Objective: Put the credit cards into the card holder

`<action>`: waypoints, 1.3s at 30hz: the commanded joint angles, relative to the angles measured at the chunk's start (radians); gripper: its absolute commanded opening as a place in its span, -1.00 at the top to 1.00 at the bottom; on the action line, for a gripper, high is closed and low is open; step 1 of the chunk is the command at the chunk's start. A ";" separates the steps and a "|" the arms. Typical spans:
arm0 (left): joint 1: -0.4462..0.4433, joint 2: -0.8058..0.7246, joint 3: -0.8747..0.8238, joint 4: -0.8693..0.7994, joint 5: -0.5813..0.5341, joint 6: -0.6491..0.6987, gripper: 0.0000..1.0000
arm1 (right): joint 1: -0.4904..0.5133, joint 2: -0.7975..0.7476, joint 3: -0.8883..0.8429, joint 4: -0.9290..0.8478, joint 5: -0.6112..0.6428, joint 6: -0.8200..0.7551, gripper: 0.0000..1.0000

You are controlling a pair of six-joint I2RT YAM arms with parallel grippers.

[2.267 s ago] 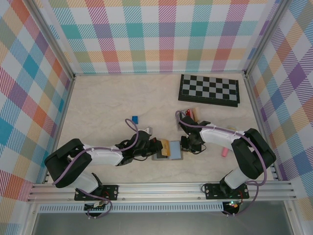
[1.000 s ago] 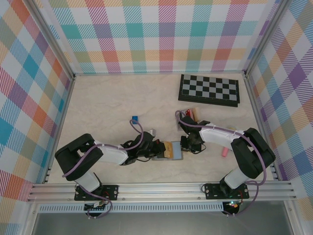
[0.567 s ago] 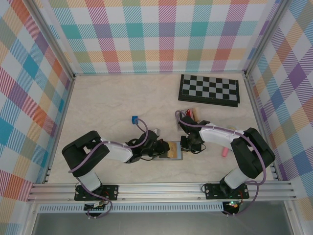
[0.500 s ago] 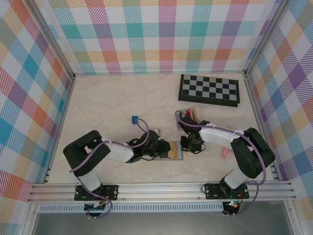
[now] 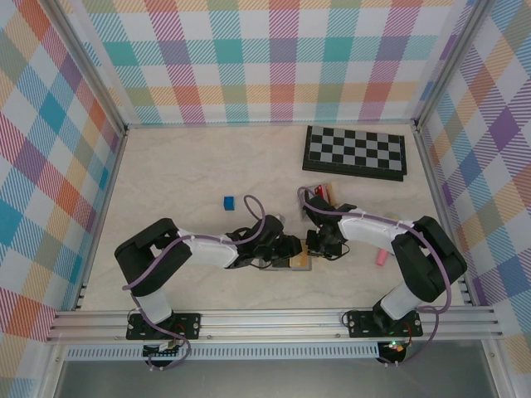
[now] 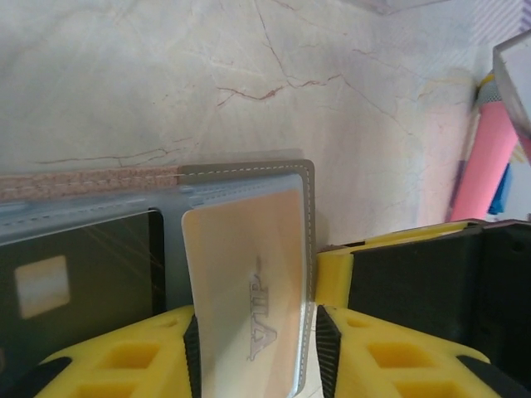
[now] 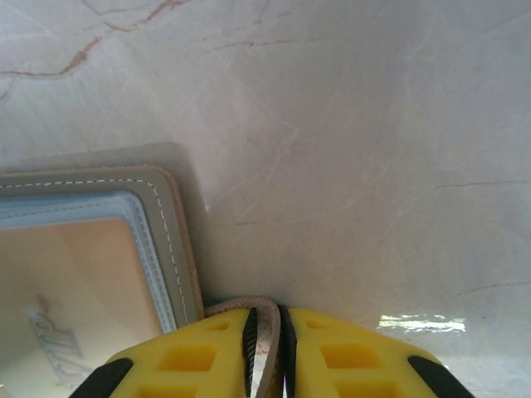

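The grey card holder (image 6: pixel 241 172) lies open on the table, its stitched corner (image 7: pixel 176 240) also in the right wrist view. A cream credit card (image 6: pixel 249 307) marked VIP lies flat in the holder's right side, and a black card (image 6: pixel 75 290) with a yellow mark sits in the left side. My left gripper (image 6: pixel 255 352) is open, its pads standing either side of the cream card (image 5: pixel 299 259). My right gripper (image 7: pixel 265 352) is shut on the holder's edge flap, right beside the left gripper (image 5: pixel 286 251).
A chessboard (image 5: pixel 355 152) lies at the back right. A small rack of coloured cards (image 5: pixel 322 193) stands behind the right gripper (image 5: pixel 319 246). A pink object (image 5: pixel 381 256) lies to the right and a blue cube (image 5: pixel 229 202) to the left.
My left gripper slid right over the holder with the cream card and then opened, letting the card go. The right gripper kept its hold on the holder's edge.
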 commanded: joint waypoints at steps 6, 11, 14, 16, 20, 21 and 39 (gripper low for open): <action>-0.054 -0.031 0.063 -0.223 -0.032 0.094 -0.09 | 0.022 0.073 -0.045 0.101 -0.051 0.031 0.61; -0.053 -0.164 0.078 -0.342 -0.107 0.131 -0.37 | 0.022 0.074 -0.053 0.097 -0.035 0.042 0.62; -0.052 -0.225 0.087 -0.398 -0.138 0.150 -0.47 | 0.022 0.073 -0.056 0.100 -0.038 0.044 0.63; -0.046 -0.264 0.094 -0.487 -0.187 0.143 -0.50 | 0.022 0.068 -0.056 0.103 -0.043 0.041 0.63; 0.026 -0.321 0.023 -0.557 -0.209 0.119 -0.62 | 0.022 0.053 -0.053 0.106 -0.049 0.033 0.62; 0.050 -0.324 -0.001 -0.547 -0.190 0.111 -0.63 | 0.022 0.055 -0.050 0.108 -0.053 0.030 0.62; 0.129 -0.170 -0.047 -0.359 -0.035 0.095 -0.53 | 0.022 0.084 -0.038 0.112 -0.077 0.018 0.62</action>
